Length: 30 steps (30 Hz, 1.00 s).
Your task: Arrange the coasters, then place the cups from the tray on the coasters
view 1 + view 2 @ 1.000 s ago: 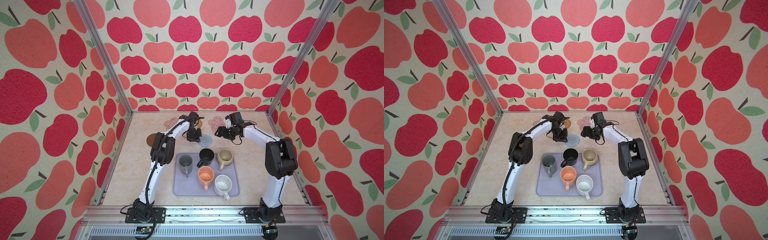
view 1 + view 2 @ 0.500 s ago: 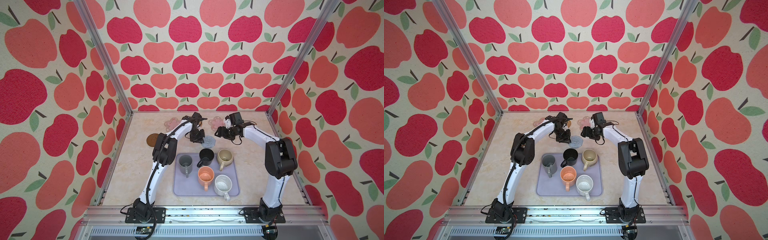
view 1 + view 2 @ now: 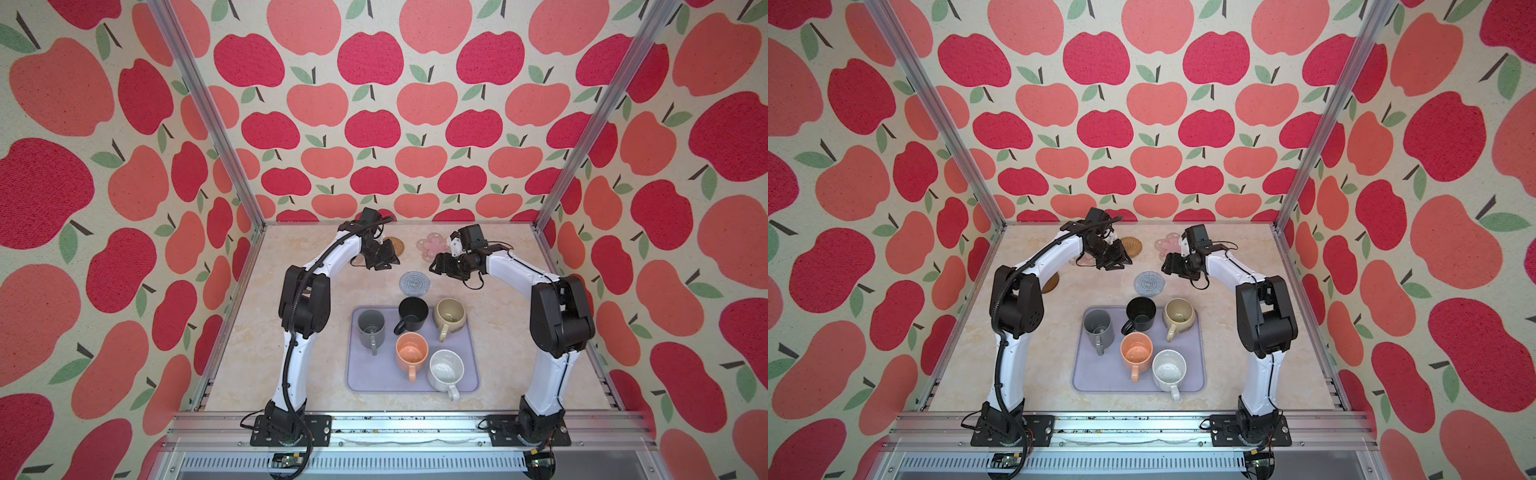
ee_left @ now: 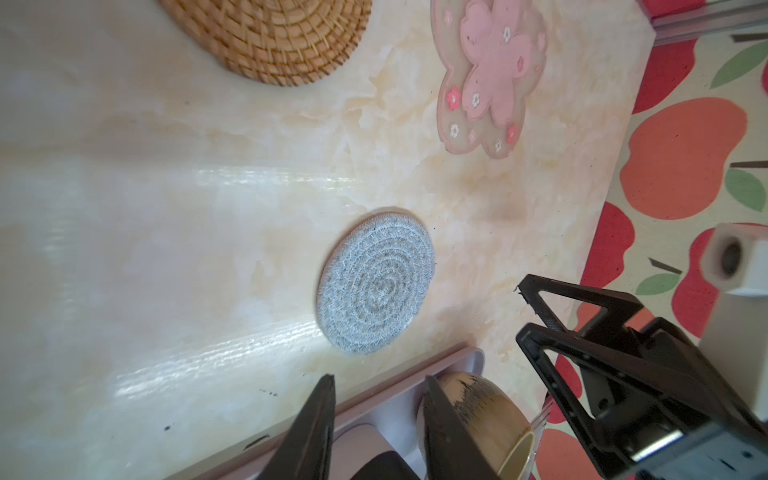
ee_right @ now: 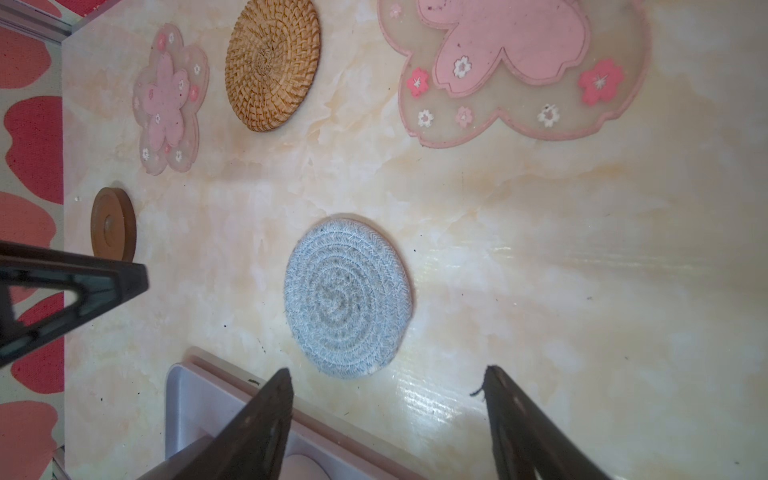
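The grey crocheted coaster (image 3: 414,283) (image 4: 376,284) (image 5: 347,297) lies flat on the table just behind the tray (image 3: 374,378). My left gripper (image 3: 391,261) (image 4: 379,380) hovers behind and to the left of it, open, with nothing between its fingers. My right gripper (image 3: 434,266) (image 5: 386,370) hangs to its right, open and empty. Further back lie the rattan coaster (image 3: 395,245) and a pink flower coaster (image 3: 432,245). The other pink flower coaster (image 5: 170,99) and the dark brown disc (image 5: 113,224) lie to the left. Grey (image 3: 371,328), black (image 3: 412,313), beige (image 3: 450,316), peach (image 3: 411,351) and speckled white (image 3: 445,370) cups stand on the tray.
Apple-patterned walls close the table in on three sides, with metal posts at the back corners. The left arm (image 3: 332,257) hides part of the left pink coaster in both top views. The arm bases sit on the front rail.
My left gripper carried the grey coaster rightward and toward the tray, opened and let it go on the table, then drew back a little. The right arm has not moved.
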{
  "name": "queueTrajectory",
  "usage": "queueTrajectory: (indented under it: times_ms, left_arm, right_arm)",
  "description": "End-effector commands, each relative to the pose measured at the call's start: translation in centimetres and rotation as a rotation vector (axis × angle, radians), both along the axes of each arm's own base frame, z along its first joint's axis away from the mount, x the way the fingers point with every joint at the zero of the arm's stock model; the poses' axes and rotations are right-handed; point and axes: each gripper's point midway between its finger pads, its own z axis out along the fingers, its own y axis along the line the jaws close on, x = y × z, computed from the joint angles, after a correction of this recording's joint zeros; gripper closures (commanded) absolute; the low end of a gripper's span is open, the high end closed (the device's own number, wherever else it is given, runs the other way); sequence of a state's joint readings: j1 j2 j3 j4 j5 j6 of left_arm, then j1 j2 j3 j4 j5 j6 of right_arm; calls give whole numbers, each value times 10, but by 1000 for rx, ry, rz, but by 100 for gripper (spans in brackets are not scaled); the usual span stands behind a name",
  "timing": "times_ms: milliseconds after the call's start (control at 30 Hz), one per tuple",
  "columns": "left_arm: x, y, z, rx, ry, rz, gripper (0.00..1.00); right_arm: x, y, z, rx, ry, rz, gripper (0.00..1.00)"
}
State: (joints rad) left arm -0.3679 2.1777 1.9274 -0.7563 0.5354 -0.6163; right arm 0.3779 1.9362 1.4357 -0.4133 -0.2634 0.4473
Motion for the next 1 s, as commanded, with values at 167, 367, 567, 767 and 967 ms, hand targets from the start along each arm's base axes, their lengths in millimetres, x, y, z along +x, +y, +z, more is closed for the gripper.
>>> queueTrajectory:
  times_ms: [167,367,567,767,967]
  left_arm:
    - [-22,119,-8,109,35,231,62]
    - [-43,193,-19,235,71,357,61]
    - [-49,239,-28,334,98,433,62]
    - [-44,269,-40,418,118,483,65]
    - [-29,287,-52,486,120,496,78]
  right_arm:
    - [-5,2,0,8,6,1,25]
    - [-4,4,3,25,8,-11,25]
    - [-5,7,4,17,7,-10,25]
    - [-7,10,8,22,6,-12,26]
    - [-8,7,13,12,-2,-16,25]
